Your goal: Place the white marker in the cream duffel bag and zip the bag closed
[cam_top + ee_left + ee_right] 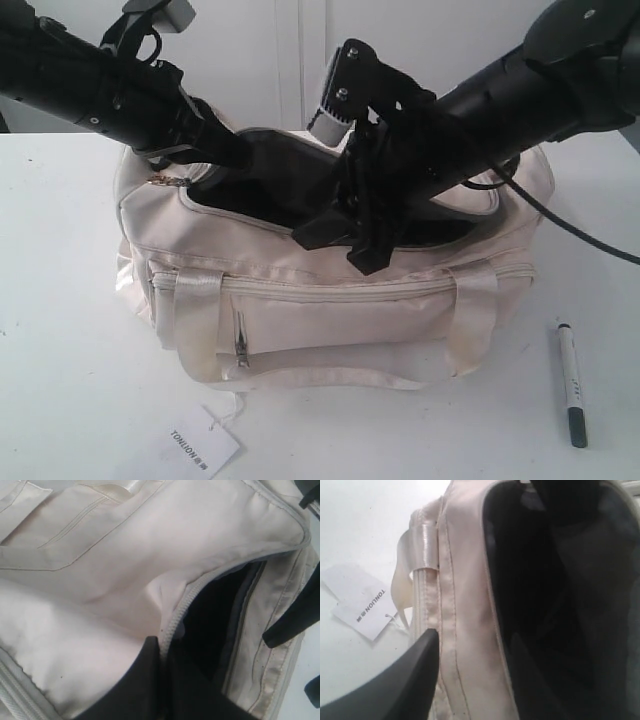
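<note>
Slim white marker with dark cap (571, 385) on white worktop (60, 300), just right of large cream fabric duffel bag (340, 320); not picked up. Bag's top zip wide open, dark lining showing. Right claw (470, 645) released, straddling front rim. Left claw (161, 676) looks clenched on zipper edge. Left: grasp marker, drop in, zip closed.

The right gripper (472, 640) straddles the rim of the cream duffel bag (455, 580) with its jaws partly open. One dark finger (415, 670) sits outside, its tip just beside the bag's stitched side seam, and the other shows only dimly inside the black lining. The bag's mouth gapes open, edged with pale piping. A satin handle strap (422, 545) is sewn on near the outer finger. Beyond it, a white paper tag (362, 607) printed TONLION lies on the white counter (365, 520).
</note>
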Available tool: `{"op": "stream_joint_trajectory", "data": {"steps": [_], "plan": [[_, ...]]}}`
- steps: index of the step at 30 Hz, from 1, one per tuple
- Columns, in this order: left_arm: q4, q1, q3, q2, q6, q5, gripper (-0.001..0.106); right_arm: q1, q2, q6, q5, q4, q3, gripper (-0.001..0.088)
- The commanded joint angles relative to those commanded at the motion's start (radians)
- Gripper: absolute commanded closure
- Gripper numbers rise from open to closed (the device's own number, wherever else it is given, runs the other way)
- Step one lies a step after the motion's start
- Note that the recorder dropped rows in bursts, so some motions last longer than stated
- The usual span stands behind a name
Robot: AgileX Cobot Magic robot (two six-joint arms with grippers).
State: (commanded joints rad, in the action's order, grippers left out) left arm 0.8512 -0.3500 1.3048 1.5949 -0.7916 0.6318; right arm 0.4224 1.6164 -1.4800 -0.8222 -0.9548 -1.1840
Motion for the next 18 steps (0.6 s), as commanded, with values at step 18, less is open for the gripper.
{"op": "stream_joint_trajectory", "data": {"steps": [18], "plan": [[0.0, 0.0, 0.0, 0.0, 0.0, 0.009, 0.105, 0.0, 0.126, -0.094, -0.001, -0.261, 0.0, 0.0435]]}}
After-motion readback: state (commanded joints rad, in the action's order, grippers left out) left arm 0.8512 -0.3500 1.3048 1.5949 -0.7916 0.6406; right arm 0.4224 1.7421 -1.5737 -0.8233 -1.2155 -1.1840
